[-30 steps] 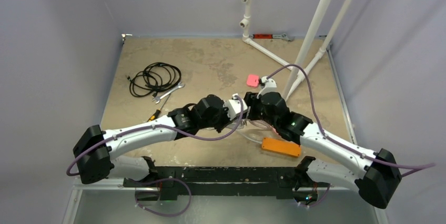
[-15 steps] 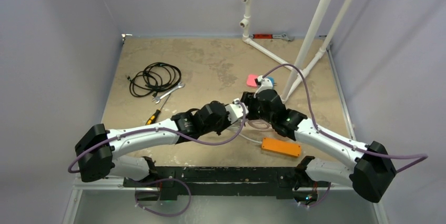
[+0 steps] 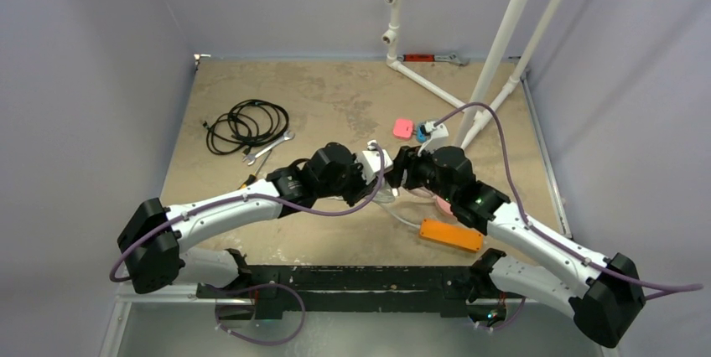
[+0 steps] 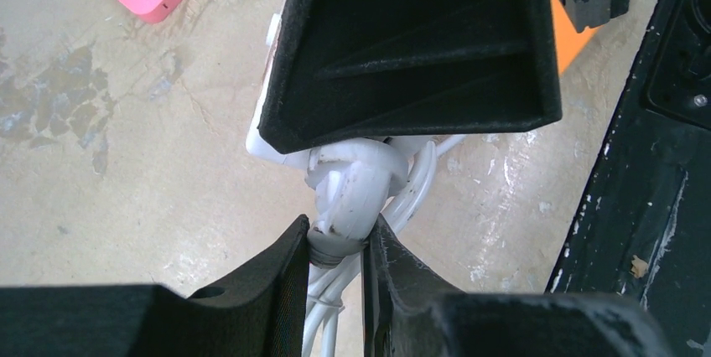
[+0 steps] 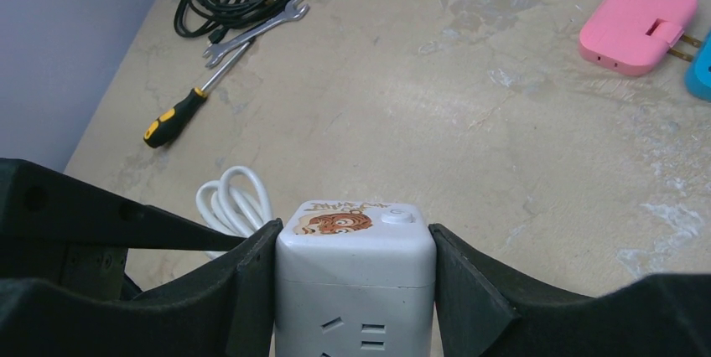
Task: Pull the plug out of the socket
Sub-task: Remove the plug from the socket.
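My left gripper [image 4: 335, 235] is shut on a white plug [image 4: 356, 185], gripping its neck where the white cable leaves it. The plug's head sits against a white cube adapter [image 5: 356, 281] with a tiger picture. My right gripper [image 5: 352, 235] is shut on that cube, one finger on each side. In the top view the two grippers meet nose to nose, left [image 3: 379, 183] and right [image 3: 402, 174], above the table's middle. The socket, an orange power strip [image 3: 451, 235], lies flat near the front right, with neither gripper on it. Its white cable runs toward the grippers.
A pink adapter [image 3: 403, 128] and a blue one [image 3: 422, 132] lie behind the grippers. A black cable coil [image 3: 245, 124], a wrench [image 3: 270, 147] and a screwdriver [image 3: 245, 183] lie at the left. White pipes [image 3: 503, 38] stand at the back right. A black rail [image 3: 352, 277] runs along the front.
The joined grippers stayed almost in place. The right arm's elbow moved right. Both grips stayed the same.
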Motion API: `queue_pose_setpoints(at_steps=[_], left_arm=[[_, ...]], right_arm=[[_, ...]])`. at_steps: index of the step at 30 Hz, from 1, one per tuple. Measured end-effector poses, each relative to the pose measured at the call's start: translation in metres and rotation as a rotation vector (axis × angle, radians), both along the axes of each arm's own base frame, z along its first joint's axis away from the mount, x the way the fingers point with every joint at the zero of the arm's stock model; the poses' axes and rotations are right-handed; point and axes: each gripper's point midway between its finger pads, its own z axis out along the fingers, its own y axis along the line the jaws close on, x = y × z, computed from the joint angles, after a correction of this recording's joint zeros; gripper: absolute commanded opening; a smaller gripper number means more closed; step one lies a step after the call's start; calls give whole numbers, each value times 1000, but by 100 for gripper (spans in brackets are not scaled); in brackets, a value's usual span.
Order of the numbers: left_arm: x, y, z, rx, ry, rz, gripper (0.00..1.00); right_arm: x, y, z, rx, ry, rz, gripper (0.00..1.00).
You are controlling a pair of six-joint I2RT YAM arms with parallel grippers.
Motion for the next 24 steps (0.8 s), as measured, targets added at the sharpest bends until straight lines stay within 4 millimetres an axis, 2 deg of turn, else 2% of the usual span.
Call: queue_pose_setpoints(at_steps=[6,12,17,21,24], left_arm=[[-4,-1,-4,0,27,-24,0],[-7,3,-10,14,51,-46,0],[-13,12,-27,77,46,-43,0],[-29,6,-26,86,37,-96,0],[-36,2,-25,87,33,-127,0]], right_arm=[[-2,0,-4,-9,5,13,0],[8,0,-17,-19,94,-83,0],[13,6,-44,-90,179,-113,0],[19,-15,-81,-216,251,-194,0],[21,-25,-94,-265,275,-227,0]])
